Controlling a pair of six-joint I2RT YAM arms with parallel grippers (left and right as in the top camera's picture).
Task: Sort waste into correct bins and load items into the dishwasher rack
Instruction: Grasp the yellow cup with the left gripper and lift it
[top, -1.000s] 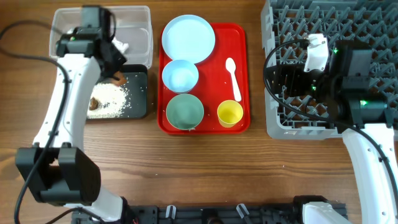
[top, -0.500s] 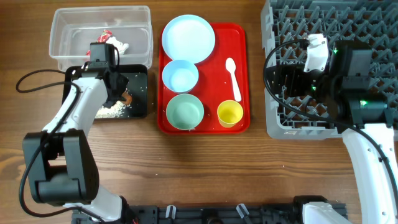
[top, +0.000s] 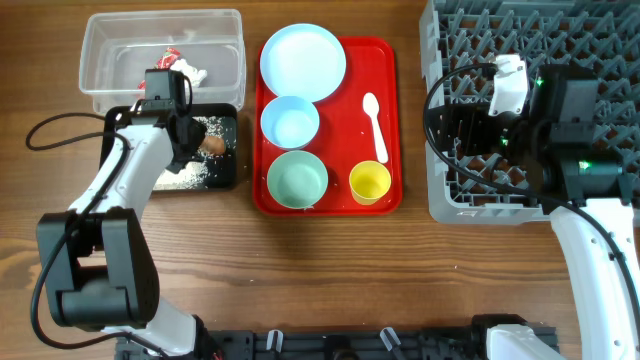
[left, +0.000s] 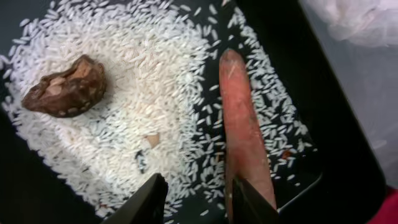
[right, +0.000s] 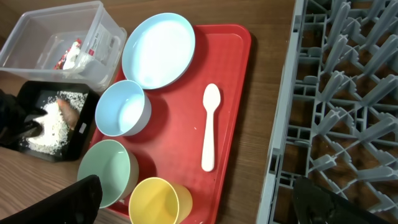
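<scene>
My left gripper (top: 188, 140) (left: 199, 202) is open and empty, low over the black tray (top: 228, 175). The orange-brown carrot piece (left: 242, 124) (top: 211, 145) lies on loose rice (left: 143, 81) just beside its right finger. The dark food lump (left: 65, 87) lies on the rice to the left. The red wrapper with white paper (top: 172, 60) lies in the clear tub (top: 100, 40). The plate (top: 303, 62), blue bowl (top: 290, 120), mint bowl (top: 297, 178), yellow cup (top: 370, 182) and spoon (top: 372, 112) sit on the red tray. My right gripper (top: 462, 135) (right: 205, 211) is wide open and empty over the grey rack (top: 530, 190).
The flat red tray (top: 390, 60) lies between the bins and the rack. The rack's upright pegs (right: 348, 93) fill the right side. Bare wooden table (top: 330, 270) runs along the front.
My left gripper has moved from the tub's edge down over the black tray. The carrot piece now lies free on the rice. The right arm has not moved.
</scene>
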